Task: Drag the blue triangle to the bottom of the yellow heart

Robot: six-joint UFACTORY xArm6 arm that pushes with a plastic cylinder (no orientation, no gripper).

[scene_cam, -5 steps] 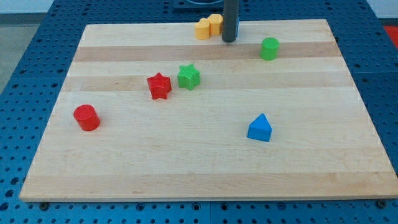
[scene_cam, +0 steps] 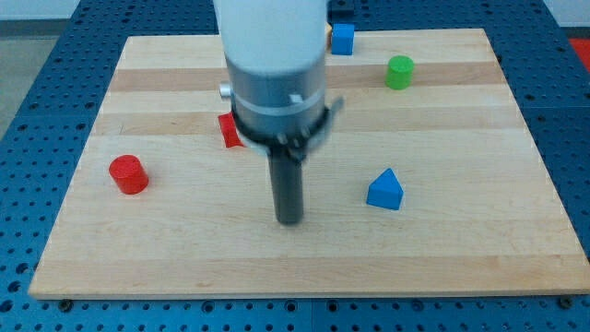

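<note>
Nearest the view's bottom edge of the wooden board [scene_cam: 138,267], we have my tip [scene_cam: 289,220] resting on bare wood, a little to the view's left of centre. It touches no block. Ours is a plain dark rod with nothing that opens or closes, and it holds nothing.

Just above that line and to the view's right of my tip sits the blue triangle [scene_cam: 385,190], standing apart from the tip with clear wood between them. Far over on the view's left, at about the same depth, lies the red cylinder [scene_cam: 128,174], alone and well apart from the others.

Farther up, our arm's pale body [scene_cam: 274,65] covers the middle of the board. A red block [scene_cam: 229,131] peeks out at its left side; we cannot tell its shape from the sliver that shows.

Farther still, on the view's right, stands the green cylinder [scene_cam: 399,72]. Near the view's top edge a blue cube [scene_cam: 342,39] shows just to the right of the arm. The yellow heart is hidden from us, so we cannot say how the blue triangle lies relative to it.
</note>
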